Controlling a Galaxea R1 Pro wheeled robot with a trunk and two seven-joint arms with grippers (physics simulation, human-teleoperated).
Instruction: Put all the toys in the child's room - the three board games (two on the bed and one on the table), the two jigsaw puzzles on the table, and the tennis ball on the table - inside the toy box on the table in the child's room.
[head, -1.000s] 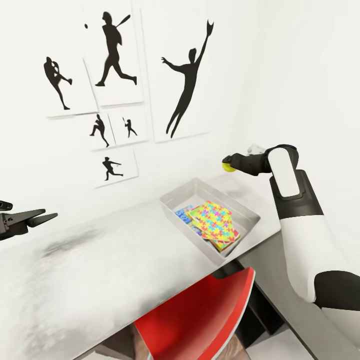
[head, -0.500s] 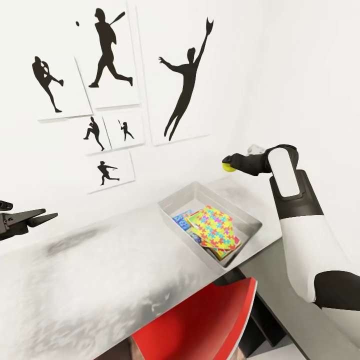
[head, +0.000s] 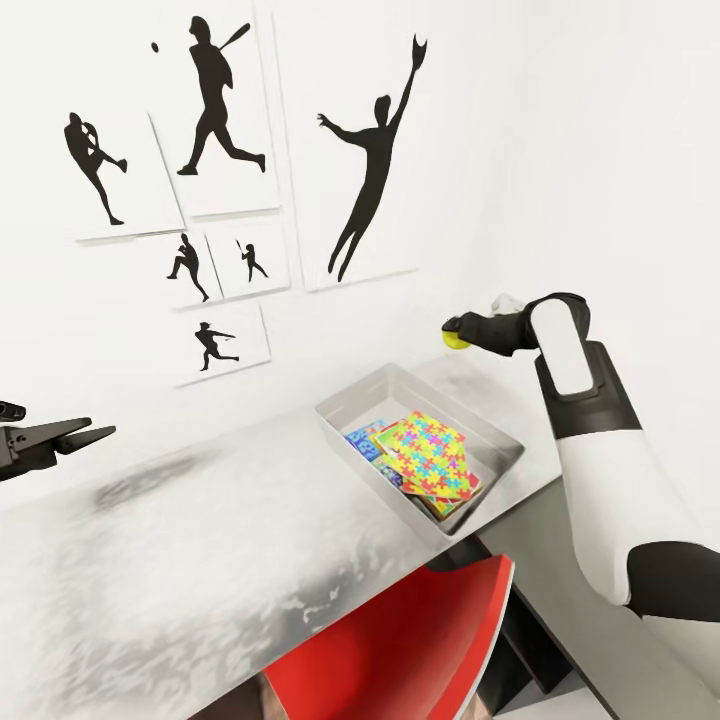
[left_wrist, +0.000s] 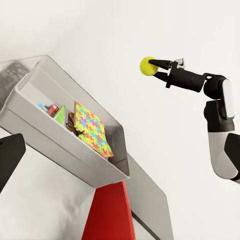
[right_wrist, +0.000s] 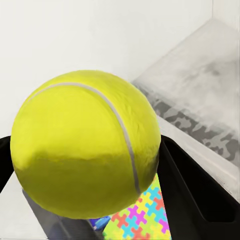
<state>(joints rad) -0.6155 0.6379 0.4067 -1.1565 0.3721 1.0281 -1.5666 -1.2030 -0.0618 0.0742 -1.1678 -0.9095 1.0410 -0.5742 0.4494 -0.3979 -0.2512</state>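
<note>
Ball: fuzzy yellow-green tennis ball (head: 456, 340), round, no long axis.
Right gripper (head: 459, 333): clamped on it, above the pale grey toy box (head: 500, 424).
Left gripper (head: 88, 435): parted, empty.

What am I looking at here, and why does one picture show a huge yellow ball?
This is a simulated two-armed robot tidying toys. The wide picture comes from a camera on its head. The other two come from cameras on its wrists. The right gripper holds a tennis ball up in the air, above the far end of the toy box. That wrist's camera sits right behind the ball, so it looks huge. The grey box rests on the table and already holds a jigsaw puzzle lying on top of other flat toys. The left gripper hangs empty, off to the side.
</note>
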